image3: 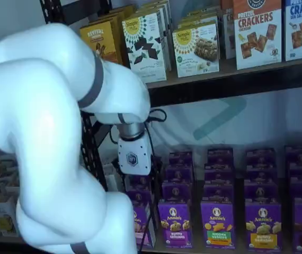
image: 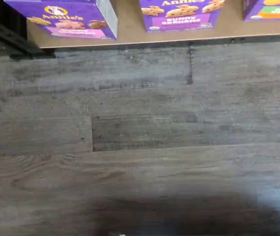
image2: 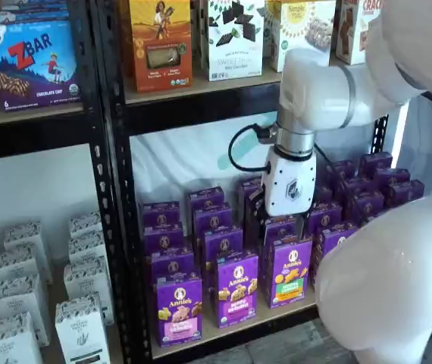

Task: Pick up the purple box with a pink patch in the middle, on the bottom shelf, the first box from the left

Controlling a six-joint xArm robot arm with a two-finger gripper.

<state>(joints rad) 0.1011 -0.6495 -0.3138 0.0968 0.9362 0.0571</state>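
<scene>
Wrist view looks down, seemingly near floor; one shelf view faces bottom shelf frontally, the other at an angle.

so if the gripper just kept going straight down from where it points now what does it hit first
Probably the floor: the wrist view looks down on bare grey planks, in front of the bottom shelf. The gripper hangs over the purple rows, though depth is unclear.

The purple box is standing at the front left corner of the bottom shelf, heading a row running back toward the rear edge. More rows are sitting to its right. The tool is hanging above the middle rows.
</scene>
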